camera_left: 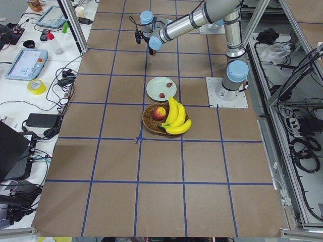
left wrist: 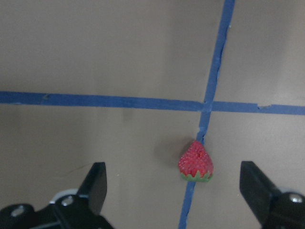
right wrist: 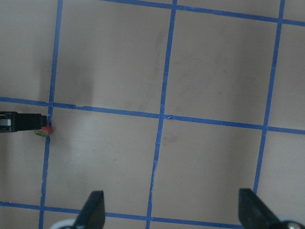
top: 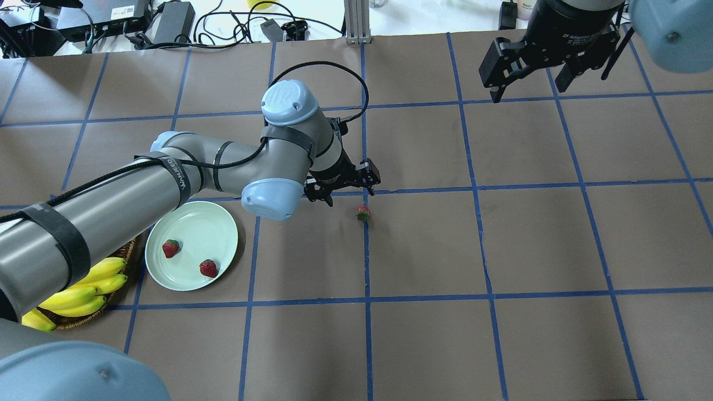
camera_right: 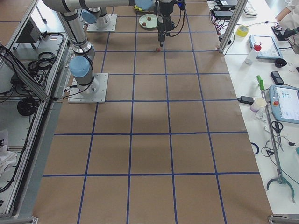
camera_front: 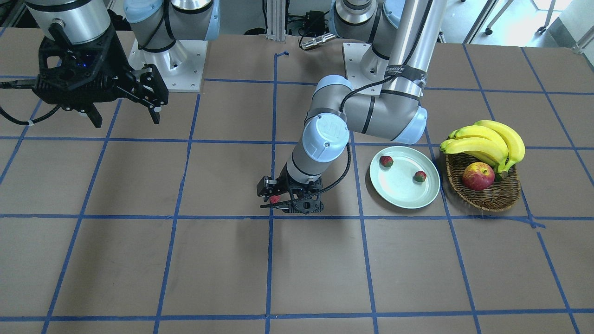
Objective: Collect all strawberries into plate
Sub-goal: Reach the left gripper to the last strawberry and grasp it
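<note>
Nearest, the left end effector, fingers apart, hovers over one strawberry; the front view half hides it. Overhead: two strawberries on plate, far right end effector apart.

Body: left arm and right arm are silver-grey tubes with pale blue round joint caps, logo and small screws on them. Black cable along left arm under black straps, white lettering on 1. Both black: left gripper, right gripper. Pale square base plates, bolted.

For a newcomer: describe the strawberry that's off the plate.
Find the left arm's open tool near the table's middle. Below it, on a blue tape line, lies a strawberry. It alone sits off the mint plate; the other two lie on it.
</note>
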`<state>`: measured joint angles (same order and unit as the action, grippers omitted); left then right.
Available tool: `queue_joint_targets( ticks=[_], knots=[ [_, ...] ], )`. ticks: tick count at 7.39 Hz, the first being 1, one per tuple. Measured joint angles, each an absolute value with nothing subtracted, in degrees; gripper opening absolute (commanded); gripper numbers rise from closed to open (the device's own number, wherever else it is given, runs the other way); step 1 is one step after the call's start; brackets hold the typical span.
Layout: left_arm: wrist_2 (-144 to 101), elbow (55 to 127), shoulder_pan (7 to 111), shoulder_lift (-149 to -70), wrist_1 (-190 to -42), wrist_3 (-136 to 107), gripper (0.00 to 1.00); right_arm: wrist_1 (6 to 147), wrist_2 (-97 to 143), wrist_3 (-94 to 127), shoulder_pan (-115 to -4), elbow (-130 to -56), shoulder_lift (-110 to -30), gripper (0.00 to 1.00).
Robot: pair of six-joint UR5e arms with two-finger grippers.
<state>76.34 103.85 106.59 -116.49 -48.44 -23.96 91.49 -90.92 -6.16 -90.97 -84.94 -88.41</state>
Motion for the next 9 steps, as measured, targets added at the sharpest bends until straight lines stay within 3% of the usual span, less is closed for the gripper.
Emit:
queue_joint_targets(
  ticks=[1, 2, 3, 9],
  knots=[
    [76.6, 104.3, 107.7, -117.5, -47.6, -24.6, 0.73, 91.5, -90.9, -6.2, -91.0, -85.0, -88.4, 1.0],
    [77.0, 104.6, 108.4, -118.3, -47.3, -25.0, 0.15, 91.5, -90.9, -6.2, -91.0, -85.0, -88.4, 1.0],
    [77.1, 104.7, 108.6, -118.7, -47.2, -25.0, 0.0, 91.5, -90.9, -6.2, -91.0, -85.0, -88.4, 1.0],
    [79.2, 102.6, 105.0, -116.1, -50.3, -22.1, 0.0, 91.5, -90.8, -6.2, -91.0, -85.0, -88.4, 1.0]
  ],
)
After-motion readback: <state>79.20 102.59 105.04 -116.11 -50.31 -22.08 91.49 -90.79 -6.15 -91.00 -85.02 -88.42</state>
